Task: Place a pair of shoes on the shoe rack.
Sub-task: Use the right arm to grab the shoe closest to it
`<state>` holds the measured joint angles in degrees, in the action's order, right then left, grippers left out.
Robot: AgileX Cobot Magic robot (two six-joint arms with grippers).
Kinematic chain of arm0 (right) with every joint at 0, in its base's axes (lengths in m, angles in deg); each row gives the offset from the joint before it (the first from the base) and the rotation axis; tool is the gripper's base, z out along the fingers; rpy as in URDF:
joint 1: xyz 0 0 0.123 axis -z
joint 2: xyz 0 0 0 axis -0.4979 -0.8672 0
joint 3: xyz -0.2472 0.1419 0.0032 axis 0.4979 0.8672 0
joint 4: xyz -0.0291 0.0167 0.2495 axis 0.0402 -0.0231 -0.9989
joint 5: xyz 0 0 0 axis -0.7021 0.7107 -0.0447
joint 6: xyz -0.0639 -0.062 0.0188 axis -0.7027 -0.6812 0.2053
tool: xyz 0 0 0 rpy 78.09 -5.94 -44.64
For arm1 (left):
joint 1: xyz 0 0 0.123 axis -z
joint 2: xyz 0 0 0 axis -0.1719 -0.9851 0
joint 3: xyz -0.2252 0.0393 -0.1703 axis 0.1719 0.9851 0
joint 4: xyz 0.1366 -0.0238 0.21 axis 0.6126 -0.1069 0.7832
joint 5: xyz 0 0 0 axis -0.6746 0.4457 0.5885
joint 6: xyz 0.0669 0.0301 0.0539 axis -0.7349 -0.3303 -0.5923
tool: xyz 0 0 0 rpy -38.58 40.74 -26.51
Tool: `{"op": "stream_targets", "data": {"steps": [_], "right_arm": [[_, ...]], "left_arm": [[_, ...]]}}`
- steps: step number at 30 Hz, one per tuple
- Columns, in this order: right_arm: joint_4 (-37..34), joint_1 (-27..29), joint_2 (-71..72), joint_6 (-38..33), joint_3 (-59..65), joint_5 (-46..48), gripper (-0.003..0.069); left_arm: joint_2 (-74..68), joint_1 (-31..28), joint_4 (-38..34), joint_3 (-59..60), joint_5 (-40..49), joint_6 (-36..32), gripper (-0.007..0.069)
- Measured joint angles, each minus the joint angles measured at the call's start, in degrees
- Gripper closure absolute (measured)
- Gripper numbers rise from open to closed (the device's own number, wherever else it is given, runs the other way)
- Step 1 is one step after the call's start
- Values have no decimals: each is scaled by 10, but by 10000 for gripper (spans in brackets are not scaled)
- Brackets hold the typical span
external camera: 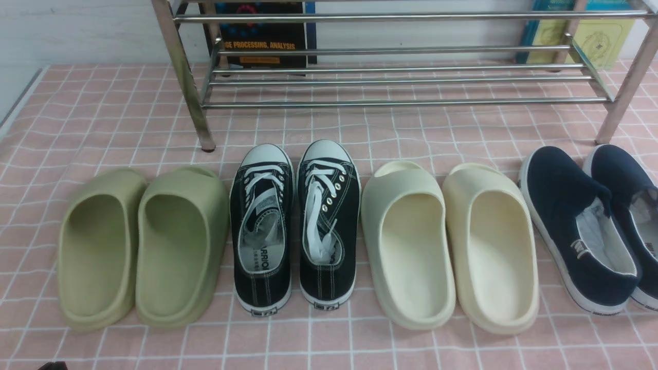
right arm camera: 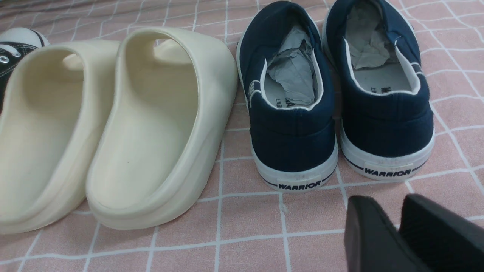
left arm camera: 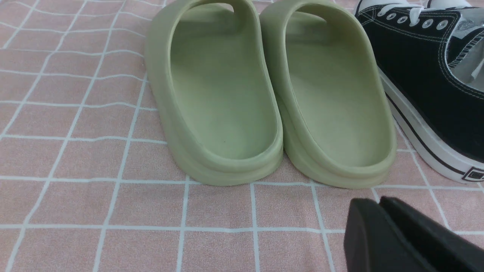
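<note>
**Front view.**
- Pair of shoes point(external camera: 576, 221): navy slip-ons at the right edge of the worktop point(external camera: 103, 103), last in a row along the near edge. The frame cuts off part of the outer shoe.
- Long axis: heels toward the near edge, toes toward the far edge and slanted a little leftward.
- Shoe rack point(external camera: 390, 79): chrome bars along the far edge, beyond the toes and mostly to their left.
- Row neighbours, left to right: green slides point(external camera: 144, 246), black sneakers point(external camera: 293, 226), cream slides point(external camera: 447, 241). The cream slides sit just beside the pair.
- You see only the dark tip of the left hand here, at the bottom left edge.

**Left wrist view.**
- Left hand point(left arm camera: 378, 206): fingers pressed together with no gap showing, holding nothing.
- It faces the heels of the green slides, with one black sneaker at the side.
- The pair does not appear, so count it well apart from this hand.

**Right wrist view.**
- Right hand point(right arm camera: 395, 207): fingers a narrow gap apart, with nothing between them.
- The pair lies near and straight ahead, heels first. The two shoes sit close side by side, each stuffed with crumpled paper, and the heel tabs face you.

**Judgement.**
- The right arm is your nearer one.
- Each shoe's length runs away from this hand, so you would likely meet the heel first.
- From there the carry probably goes toward the far edge and somewhat left to reach the rack.
</note>
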<state>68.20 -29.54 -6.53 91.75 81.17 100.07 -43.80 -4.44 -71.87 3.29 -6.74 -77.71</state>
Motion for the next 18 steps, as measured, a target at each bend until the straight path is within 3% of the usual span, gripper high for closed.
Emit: {"op": "stream_targets", "data": {"steps": [18], "right_arm": [[0,0,0,0,0,0,486]], "left_arm": [[0,0,0,0,0,0,571]]}}
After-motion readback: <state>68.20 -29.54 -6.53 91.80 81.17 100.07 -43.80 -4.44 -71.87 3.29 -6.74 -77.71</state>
